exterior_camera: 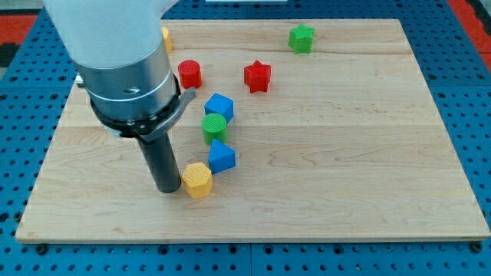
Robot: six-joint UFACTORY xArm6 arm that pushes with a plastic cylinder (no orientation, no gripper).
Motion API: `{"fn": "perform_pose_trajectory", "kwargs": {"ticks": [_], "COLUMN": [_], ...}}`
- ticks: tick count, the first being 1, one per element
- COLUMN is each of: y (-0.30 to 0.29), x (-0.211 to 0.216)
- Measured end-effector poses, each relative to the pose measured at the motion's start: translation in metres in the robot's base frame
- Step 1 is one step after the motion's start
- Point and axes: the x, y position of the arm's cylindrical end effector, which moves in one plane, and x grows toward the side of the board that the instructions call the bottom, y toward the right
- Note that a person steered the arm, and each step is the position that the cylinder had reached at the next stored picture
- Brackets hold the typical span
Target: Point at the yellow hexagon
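Note:
The yellow hexagon (197,180) lies on the wooden board (345,153), low and left of centre. My tip (168,188) rests on the board just to the hexagon's left, touching or almost touching its side. The dark rod rises from there into the arm's grey and white body, which fills the view's top left.
A blue block (222,157) sits just up and right of the hexagon, with a green cylinder (215,126) and a blue cube (219,106) above it. A red cylinder (189,74), a red star (258,76) and a green star (301,38) lie further up. A yellow block (166,38) peeks from behind the arm.

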Motion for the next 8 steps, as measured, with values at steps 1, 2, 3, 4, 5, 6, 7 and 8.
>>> {"fn": "perform_pose_trajectory", "kwargs": {"ticks": [1,2,3,4,5,6,7,8], "y": [0.01,0.034,0.045,0.123,0.219,0.244,0.247,0.262], "x": [0.007,0.014,0.039,0.07,0.063,0.056,0.056,0.056]}}
